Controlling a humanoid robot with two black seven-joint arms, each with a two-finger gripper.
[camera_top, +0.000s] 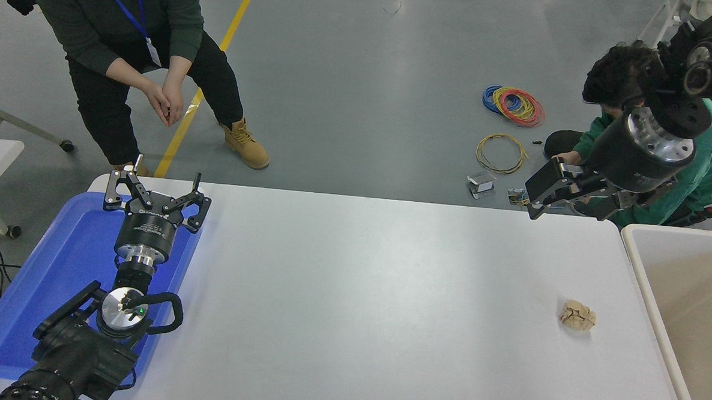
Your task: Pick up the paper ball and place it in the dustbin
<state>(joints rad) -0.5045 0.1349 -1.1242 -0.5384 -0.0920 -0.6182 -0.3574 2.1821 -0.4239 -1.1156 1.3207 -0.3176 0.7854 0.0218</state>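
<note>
The paper ball [577, 315], a small wrinkly tan lump, lies on the white table [358, 284] toward the right, a short way left of the dustbin. The dustbin [640, 266] stands at the table's right end, with a thick white rim and beige inner walls. My right gripper [539, 197] hangs high over the table's far right edge, well beyond the ball and apart from it, its fingers spread and holding nothing. My left gripper [155, 190] is parked at the lower left over the blue tray, open and empty.
A flat blue tray [46, 282] lies at the table's left end under the left arm. A person [128, 46] sits beyond the far left corner, and another in a green jacket [706, 161] crouches behind the right arm. Cable coils [513, 104] lie on the floor.
</note>
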